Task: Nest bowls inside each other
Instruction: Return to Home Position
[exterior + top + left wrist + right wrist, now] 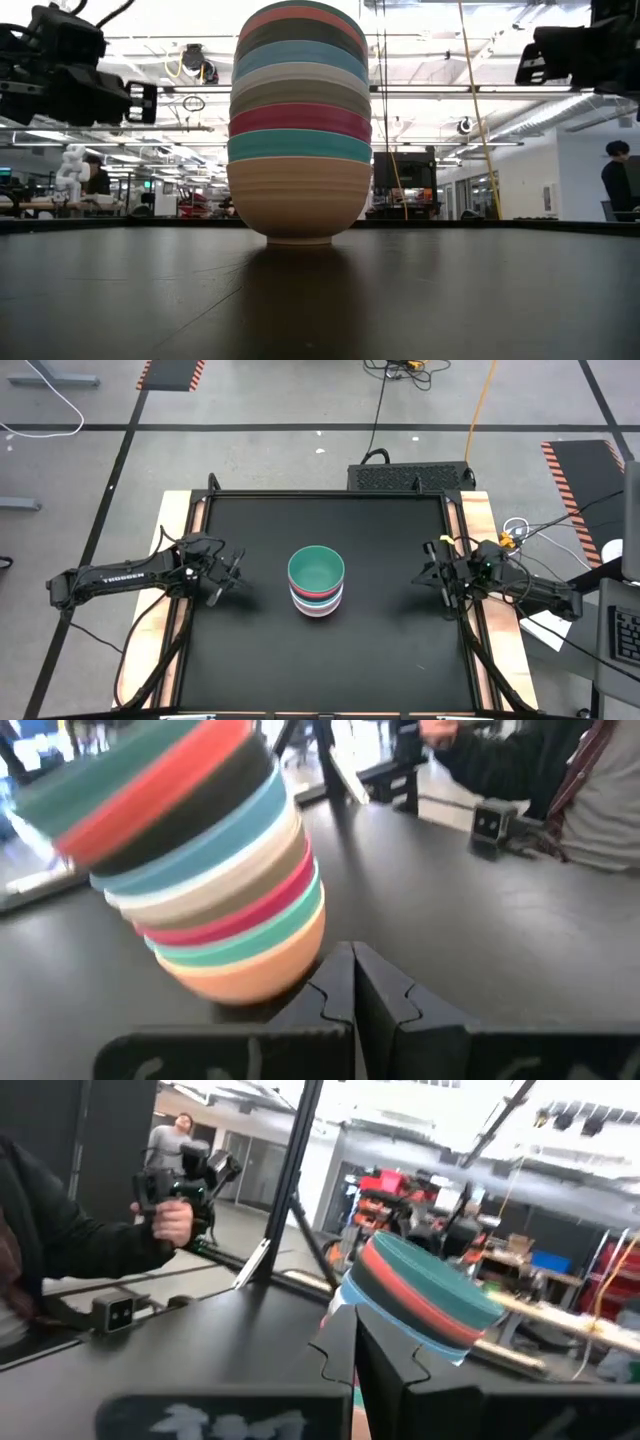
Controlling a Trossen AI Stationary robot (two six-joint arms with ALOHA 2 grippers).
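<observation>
The bowls [316, 584] stand nested in one tall stack at the middle of the worktop [380, 650]. The orange bowl [298, 200] at the base holds all the others, each seated in the one below, and the green bowl [316, 568] on top is open and empty. They look light, stiff and smooth, so I judge the stack would slide or tip if pushed high up, and is best gripped at a rim or low on the base bowl. The left end effector [353, 958] hangs left of the stack and the right end effector [349, 1320] right of it, both well apart from it, fingers pressed together on nothing.
</observation>
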